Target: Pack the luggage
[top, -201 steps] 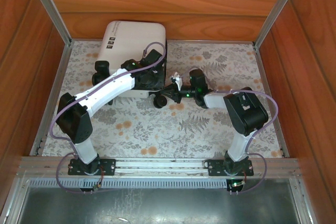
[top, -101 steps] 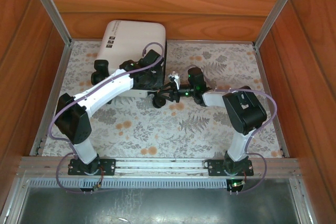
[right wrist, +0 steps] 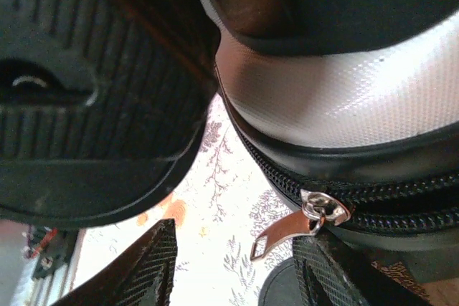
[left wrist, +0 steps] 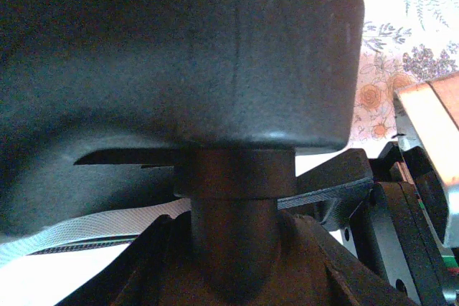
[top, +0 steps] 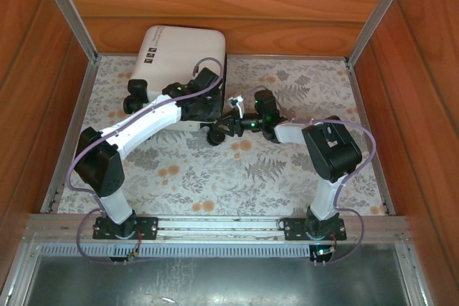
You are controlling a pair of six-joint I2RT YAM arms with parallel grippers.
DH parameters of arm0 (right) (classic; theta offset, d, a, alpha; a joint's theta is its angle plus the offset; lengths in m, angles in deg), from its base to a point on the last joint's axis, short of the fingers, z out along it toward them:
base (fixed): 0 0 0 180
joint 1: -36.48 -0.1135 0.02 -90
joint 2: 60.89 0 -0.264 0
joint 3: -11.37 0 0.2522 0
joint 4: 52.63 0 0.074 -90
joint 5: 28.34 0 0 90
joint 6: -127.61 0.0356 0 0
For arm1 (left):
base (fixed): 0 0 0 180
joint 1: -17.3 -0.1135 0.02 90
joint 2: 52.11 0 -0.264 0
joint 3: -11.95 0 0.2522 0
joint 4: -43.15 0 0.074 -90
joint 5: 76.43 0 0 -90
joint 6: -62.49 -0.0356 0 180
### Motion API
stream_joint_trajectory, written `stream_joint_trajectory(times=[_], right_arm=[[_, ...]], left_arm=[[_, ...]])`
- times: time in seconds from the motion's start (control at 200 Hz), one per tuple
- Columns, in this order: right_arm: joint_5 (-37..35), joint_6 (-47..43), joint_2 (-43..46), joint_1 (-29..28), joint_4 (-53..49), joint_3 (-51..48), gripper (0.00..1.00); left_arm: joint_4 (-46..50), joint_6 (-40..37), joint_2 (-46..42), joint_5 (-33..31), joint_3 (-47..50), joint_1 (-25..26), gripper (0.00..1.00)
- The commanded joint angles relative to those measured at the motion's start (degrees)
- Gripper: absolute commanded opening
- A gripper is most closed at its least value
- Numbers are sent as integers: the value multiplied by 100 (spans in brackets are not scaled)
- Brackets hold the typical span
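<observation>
Two hands meet at the shut luggage (top: 179,51), far left on the bench (top: 301,170). My right hand (right wrist: 240,263) has just parted around the zip pull (right wrist: 287,233), about to grasp it. Whether my left hand (top: 204,102) grips, I cannot tell.

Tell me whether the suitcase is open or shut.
Shut: the luggage lies flat, white shell up, no lining showing. Whether its zipper is fully closed, cannot tell.

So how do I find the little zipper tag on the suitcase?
Find the big white luggage at the back left of the flowery table. From its black zipper hangs a small pull tab, the only shiny metal bit among the black teeth.
</observation>
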Motion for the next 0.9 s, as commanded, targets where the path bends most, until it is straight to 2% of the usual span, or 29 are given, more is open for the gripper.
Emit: stream_joint_trajectory(times=[0.0, 0.23, 0.62, 0.705, 0.79, 0.895], right_arm=[[-1009, 928, -291, 14, 528, -99, 50], [-1326, 1689, -504, 25, 1142, -229, 43], [-2074, 1669, -314, -21, 1089, -385, 18], [-2302, 1451, -173, -21, 731, -352, 9], [-2571, 986, 59, -16, -96, -170, 1], [-2935, 151, 339, -21, -1405, 202, 0]], left_arm=[[-59, 81, -359, 219, 1, 74, 0], [-127, 99, -381, 228, 53, 74, 0], [-255, 135, -417, 286, 125, 48, 0], [-264, 38, -426, 355, 122, 48, 0], [-270, -244, -449, 577, 73, 46, 0], [-264, -596, -610, 745, 137, 48, 0]])
